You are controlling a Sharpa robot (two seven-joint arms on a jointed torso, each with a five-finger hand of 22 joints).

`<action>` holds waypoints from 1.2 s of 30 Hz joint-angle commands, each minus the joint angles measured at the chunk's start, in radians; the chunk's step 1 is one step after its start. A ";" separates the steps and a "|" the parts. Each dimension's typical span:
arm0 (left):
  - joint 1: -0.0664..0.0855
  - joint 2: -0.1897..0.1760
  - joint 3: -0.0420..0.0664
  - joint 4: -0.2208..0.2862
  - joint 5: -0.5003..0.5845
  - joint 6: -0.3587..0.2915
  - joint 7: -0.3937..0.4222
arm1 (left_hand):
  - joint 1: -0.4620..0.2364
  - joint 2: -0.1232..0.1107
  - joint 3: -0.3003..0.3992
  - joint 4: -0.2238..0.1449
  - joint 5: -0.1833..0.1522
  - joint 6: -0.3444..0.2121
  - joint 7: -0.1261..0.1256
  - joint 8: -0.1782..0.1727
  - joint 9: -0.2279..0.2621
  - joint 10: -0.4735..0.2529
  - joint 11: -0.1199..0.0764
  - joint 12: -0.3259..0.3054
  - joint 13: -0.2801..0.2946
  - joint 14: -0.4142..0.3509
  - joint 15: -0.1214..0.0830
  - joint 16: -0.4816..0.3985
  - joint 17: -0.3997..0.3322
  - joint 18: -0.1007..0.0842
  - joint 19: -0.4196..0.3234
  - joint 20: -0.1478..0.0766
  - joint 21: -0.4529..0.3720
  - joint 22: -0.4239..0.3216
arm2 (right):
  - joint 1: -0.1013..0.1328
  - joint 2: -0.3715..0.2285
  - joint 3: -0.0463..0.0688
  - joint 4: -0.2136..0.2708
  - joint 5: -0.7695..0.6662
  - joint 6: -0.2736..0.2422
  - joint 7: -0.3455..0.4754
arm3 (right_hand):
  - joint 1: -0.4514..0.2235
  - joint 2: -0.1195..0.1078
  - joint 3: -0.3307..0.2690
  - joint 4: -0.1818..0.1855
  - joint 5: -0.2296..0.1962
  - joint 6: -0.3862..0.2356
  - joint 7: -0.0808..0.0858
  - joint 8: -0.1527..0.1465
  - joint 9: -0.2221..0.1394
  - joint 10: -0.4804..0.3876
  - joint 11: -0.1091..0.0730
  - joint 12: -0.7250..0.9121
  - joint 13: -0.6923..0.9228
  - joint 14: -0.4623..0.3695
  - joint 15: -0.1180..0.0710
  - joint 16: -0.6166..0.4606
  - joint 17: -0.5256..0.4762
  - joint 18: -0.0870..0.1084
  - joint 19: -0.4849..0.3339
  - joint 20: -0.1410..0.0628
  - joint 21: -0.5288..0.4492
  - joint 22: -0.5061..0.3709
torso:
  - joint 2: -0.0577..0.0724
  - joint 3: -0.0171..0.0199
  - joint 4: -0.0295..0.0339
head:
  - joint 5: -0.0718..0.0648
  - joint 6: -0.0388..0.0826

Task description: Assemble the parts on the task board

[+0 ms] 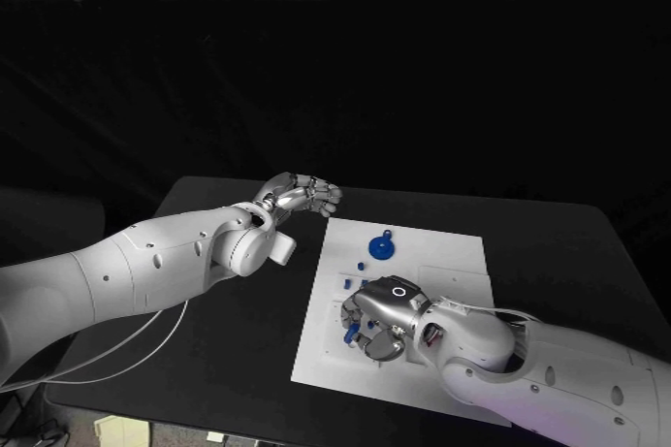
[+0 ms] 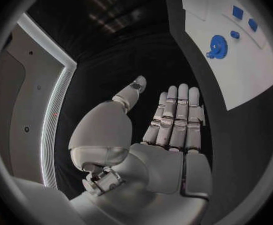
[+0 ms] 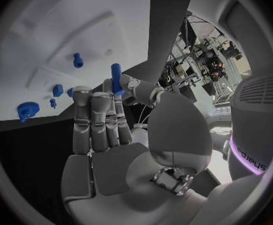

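Right hand point(image 1: 380, 321) sits over the near part of the white board point(image 1: 448, 253), pinching a small blue peg point(image 3: 116, 78) between thumb and a finger, probably carrying it to a socket on the board; left hand point(image 1: 297, 195) waits off the board's far left corner over the counter point(image 1: 545, 234), flat-fingered and empty, likely just keeping clear. The right wrist view shows the peg, partly visible at the fingertips from the head; the blue gear point(image 1: 380, 245) lies mid-board beyond the right hand.
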 commanded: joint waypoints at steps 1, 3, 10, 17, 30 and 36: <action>0.001 0.001 0.001 0.003 0.017 0.013 0.007 | -0.009 0.001 -0.004 0.002 -0.003 -0.005 -0.002 0.007 -0.002 0.004 0.006 -0.004 -0.001 0.007 0.002 -0.004 0.001 0.016 0.007 -0.002 -0.006 0.001 | -0.004 0.008 -0.003 -0.012 -0.041 -0.001 0.005 | -0.003 0.011 0.000 -0.008 0.006 0.007 0.001 0.004 0.002 0.008 -0.001 0.005 0.002 0.001 -0.009 0.007 -0.002 0.084 0.003 -0.005 0.007 0.020 | 0.001 0.0013 -0.0008 | 0.006 -0.005; 0.001 0.001 0.001 0.003 0.017 0.012 0.007 | -0.009 0.001 -0.004 0.002 -0.003 -0.005 -0.002 0.007 -0.002 0.004 0.006 -0.004 -0.001 0.007 0.002 -0.004 0.002 0.016 0.007 -0.002 -0.006 0.001 | -0.005 0.010 -0.005 -0.020 -0.039 0.003 0.004 | -0.003 0.010 0.000 -0.008 0.006 0.008 0.001 0.004 0.002 0.009 -0.001 0.005 0.002 0.001 -0.009 0.007 -0.002 0.084 0.003 -0.005 0.007 0.020 | 0.001 0.0015 -0.0009 | 0.007 -0.007; 0.001 0.000 0.001 0.003 0.017 0.013 0.007 | -0.009 0.001 -0.004 0.002 -0.003 -0.005 -0.002 0.007 -0.002 0.004 0.006 -0.003 -0.002 0.008 0.002 -0.005 0.002 0.016 0.007 -0.002 -0.007 0.002 | -0.005 0.013 -0.010 -0.029 -0.042 0.010 0.001 | -0.004 0.010 0.001 -0.009 0.006 0.008 0.001 0.004 0.002 0.009 -0.001 0.005 0.002 0.001 -0.009 0.007 -0.001 0.084 0.003 -0.005 0.008 0.020 | 0.000 0.0019 -0.0017 | 0.009 -0.011; 0.001 0.000 0.001 0.004 0.017 0.014 0.006 | -0.009 0.000 -0.004 0.002 -0.003 -0.005 -0.002 0.007 -0.002 0.004 0.006 -0.003 -0.002 0.008 0.002 -0.005 0.002 0.016 0.007 -0.002 -0.007 0.002 | -0.006 0.017 -0.020 -0.038 -0.051 0.016 -0.004 | -0.004 0.011 0.001 -0.010 0.006 0.008 0.001 0.004 0.003 0.009 -0.001 0.005 0.002 0.001 -0.009 0.007 -0.001 0.084 0.003 -0.005 0.008 0.020 | 0.001 0.0024 -0.0019 | 0.009 -0.012; 0.001 -0.002 0.001 0.003 0.017 0.015 0.005 | -0.010 0.000 -0.004 0.002 -0.003 -0.006 -0.002 0.007 -0.002 0.003 0.006 -0.004 -0.003 0.008 0.002 -0.006 0.003 0.016 0.007 -0.002 -0.008 0.002 | -0.009 0.027 -0.029 -0.050 -0.095 0.023 -0.015 | -0.005 0.010 0.003 -0.012 0.006 0.009 0.000 0.004 0.003 0.010 -0.002 0.005 0.003 0.001 -0.009 0.008 -0.001 0.084 0.002 -0.006 0.009 0.020 | 0.000 0.0022 -0.0017 | 0.012 -0.013; 0.001 -0.003 0.001 0.003 0.017 0.014 0.005 | -0.010 0.000 -0.004 0.002 -0.003 -0.006 -0.002 0.007 -0.002 0.003 0.006 -0.004 -0.004 0.008 0.002 -0.007 0.004 0.016 0.007 -0.002 -0.008 0.003 | -0.009 0.027 -0.031 -0.050 -0.103 0.029 -0.019 | -0.005 0.010 0.004 -0.013 0.006 0.010 0.000 0.004 0.003 0.011 -0.002 0.005 0.003 0.001 -0.009 0.008 -0.001 0.084 0.002 -0.006 0.010 0.020 | 0.000 0.0015 -0.0018 | 0.012 -0.013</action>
